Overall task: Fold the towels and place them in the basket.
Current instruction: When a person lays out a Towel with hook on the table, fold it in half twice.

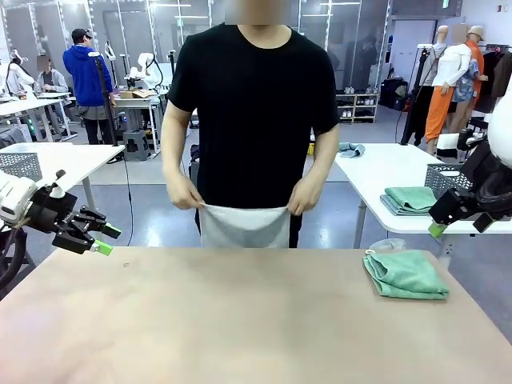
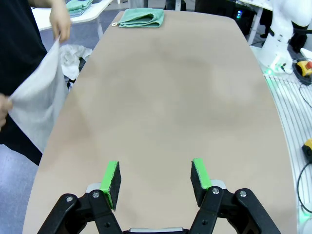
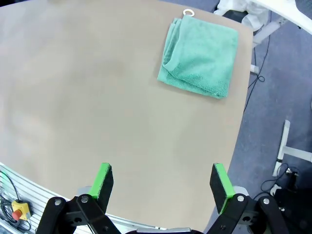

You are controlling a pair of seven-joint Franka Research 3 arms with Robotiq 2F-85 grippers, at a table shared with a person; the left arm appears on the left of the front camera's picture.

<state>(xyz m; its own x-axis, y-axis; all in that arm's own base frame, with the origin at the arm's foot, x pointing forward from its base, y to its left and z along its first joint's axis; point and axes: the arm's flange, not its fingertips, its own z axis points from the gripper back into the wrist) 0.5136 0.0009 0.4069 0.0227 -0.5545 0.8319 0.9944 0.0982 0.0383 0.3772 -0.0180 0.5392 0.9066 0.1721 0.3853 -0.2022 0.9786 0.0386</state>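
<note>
Presently the person [image 1: 252, 104] holds the cream-white towel [image 1: 244, 225] beyond the far edge; my left pincer [image 2: 155, 169] and right pincer [image 3: 161, 171] gape empty, likely taking it next.

We see a wide beige table [image 1: 240, 320], white rectangular tables [image 1: 384, 172] behind it, a glossy grey-blue floor [image 1: 152, 216] and glass partition walls [image 1: 360, 32].

The folded mint-green terry towel [image 1: 405, 274] lies on the beige table [image 1: 240, 320], near its far right corner — behind the far edge, at the middle, a person [image 1: 252, 104] holds the cream-white terry towel [image 1: 244, 226].
</note>
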